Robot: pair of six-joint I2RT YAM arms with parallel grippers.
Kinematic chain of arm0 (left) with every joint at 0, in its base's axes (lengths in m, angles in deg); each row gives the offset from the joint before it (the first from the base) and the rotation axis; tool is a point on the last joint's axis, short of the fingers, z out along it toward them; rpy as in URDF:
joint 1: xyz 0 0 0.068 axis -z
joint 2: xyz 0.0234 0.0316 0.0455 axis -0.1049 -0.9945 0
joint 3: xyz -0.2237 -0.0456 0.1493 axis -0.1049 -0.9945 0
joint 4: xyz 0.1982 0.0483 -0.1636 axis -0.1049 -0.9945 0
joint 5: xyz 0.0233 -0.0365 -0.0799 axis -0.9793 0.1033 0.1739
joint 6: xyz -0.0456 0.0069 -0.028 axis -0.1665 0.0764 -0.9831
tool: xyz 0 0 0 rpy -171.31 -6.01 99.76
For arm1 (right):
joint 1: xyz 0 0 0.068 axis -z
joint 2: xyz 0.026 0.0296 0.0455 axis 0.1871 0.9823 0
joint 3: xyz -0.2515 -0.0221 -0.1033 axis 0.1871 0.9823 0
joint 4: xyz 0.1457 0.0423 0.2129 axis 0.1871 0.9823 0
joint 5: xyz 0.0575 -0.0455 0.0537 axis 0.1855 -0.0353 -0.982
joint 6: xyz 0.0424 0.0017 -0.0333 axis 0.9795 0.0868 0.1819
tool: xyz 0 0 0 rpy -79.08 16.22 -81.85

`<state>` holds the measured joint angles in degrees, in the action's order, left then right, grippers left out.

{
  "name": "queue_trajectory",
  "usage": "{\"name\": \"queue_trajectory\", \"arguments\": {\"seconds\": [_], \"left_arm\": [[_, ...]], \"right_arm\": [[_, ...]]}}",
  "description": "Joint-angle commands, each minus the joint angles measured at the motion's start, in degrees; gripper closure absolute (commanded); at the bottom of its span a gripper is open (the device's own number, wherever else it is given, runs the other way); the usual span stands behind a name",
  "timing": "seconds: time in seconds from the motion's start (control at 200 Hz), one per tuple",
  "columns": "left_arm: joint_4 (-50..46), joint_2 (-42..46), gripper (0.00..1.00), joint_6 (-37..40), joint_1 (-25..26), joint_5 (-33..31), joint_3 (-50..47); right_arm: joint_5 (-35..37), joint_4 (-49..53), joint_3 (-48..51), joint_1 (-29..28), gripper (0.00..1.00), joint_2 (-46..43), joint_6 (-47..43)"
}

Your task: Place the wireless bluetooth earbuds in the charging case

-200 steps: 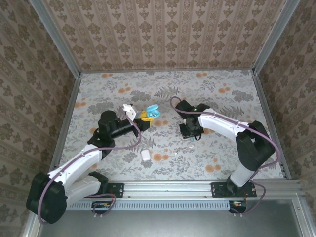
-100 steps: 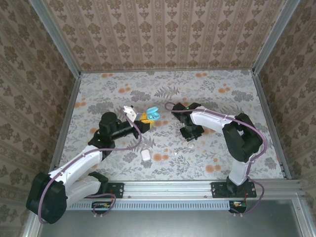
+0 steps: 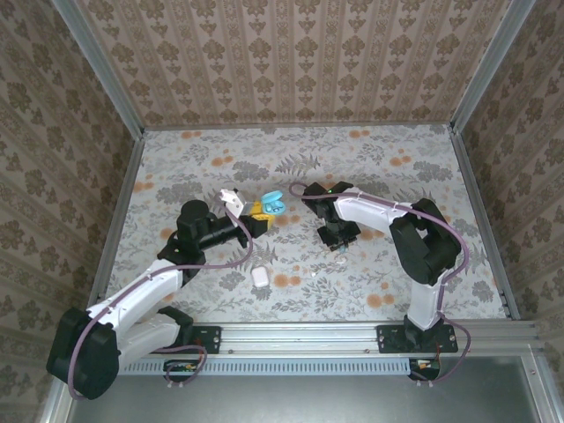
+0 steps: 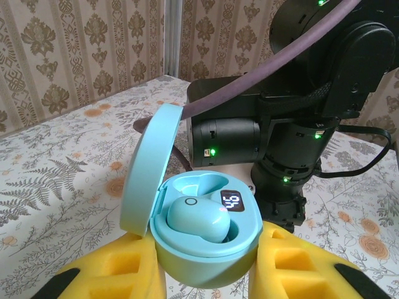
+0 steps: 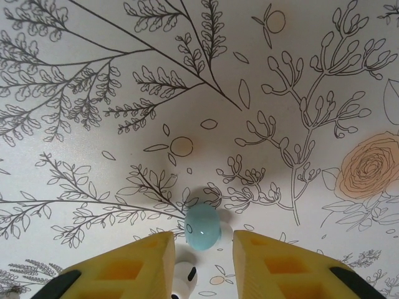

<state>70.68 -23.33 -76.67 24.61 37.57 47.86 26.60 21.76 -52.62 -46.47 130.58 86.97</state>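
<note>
- Elbow of your right arm point(image 3: 374, 210) has swung inward; right pincer point(image 5: 202, 265) hangs open over a teal earbud point(image 5: 202, 226) on the table point(image 5: 93, 156)
- Your left pincer point(image 4: 202, 271) still clamps the open case point(image 4: 148, 168), one earbud point(image 4: 196, 218) inside

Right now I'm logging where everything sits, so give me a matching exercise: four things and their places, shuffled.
Things: 1 teal charging case; 2 ring-marked teal earbud; 3 other teal earbud; 4 white case.
Places: A on the table at the right gripper's tips; B in the left gripper; C seated in the charging case; D on the table beside the left arm.
Pairs: 1-B, 2-C, 3-A, 4-D.
</note>
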Motion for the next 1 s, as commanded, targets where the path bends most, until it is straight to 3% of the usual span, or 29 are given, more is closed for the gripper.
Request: {"name": "queue_trajectory", "arguments": {"seconds": [0.0, 1.0], "left_arm": [[0.89, 1.18, 0.76, 0.46, -0.36, 0.07, -0.61], [-0.78, 2.19, 0.75, 0.91, -0.4, 0.0, -0.43]], "right_arm": [[1.17, 1.38, -0.6, -0.35, 0.68, 1.06, -0.72], [0.31, -0.01, -0.11, -0.38, 0.73, 6.48, -1.4]]}}
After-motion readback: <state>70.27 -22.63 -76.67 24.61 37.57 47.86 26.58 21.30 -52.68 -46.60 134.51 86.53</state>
